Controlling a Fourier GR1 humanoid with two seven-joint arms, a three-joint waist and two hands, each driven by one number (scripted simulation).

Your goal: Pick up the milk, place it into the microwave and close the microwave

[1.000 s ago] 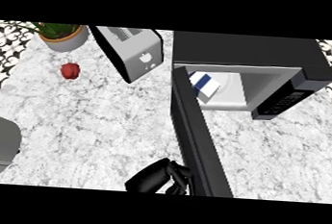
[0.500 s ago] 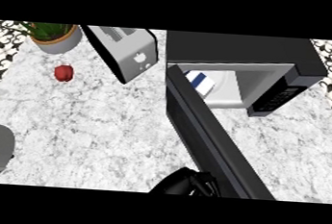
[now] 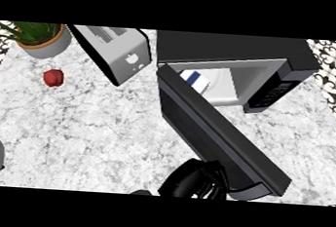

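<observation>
1. Locate the right hand [image 3: 192, 179] at the lower edge of the head view, just over the marble counter [image 3: 91, 130]. You cannot tell whether it is spread or closed; it holds no object that you can see.
2. Note the microwave door [image 3: 220, 133] directly to the hand's right. The hand lies at the door's outer face, near its free end. The door stands partly open and runs diagonally away from the hand to its hinge.
3. Follow the door to the microwave [image 3: 232, 51], ahead of the hand and slightly right. Its cavity is exposed.
4. Find the milk [image 3: 197, 80], a white carton with a blue mark, inside the cavity at its left side, just behind the hinge end of the door and well apart from the hand.
5. Observe the toaster [image 3: 117, 51] ahead and left of the hand, beside the microwave.
6. Observe the small red fruit [image 3: 53, 77] farther left, and the potted plant [image 3: 39, 37] beyond it.
</observation>
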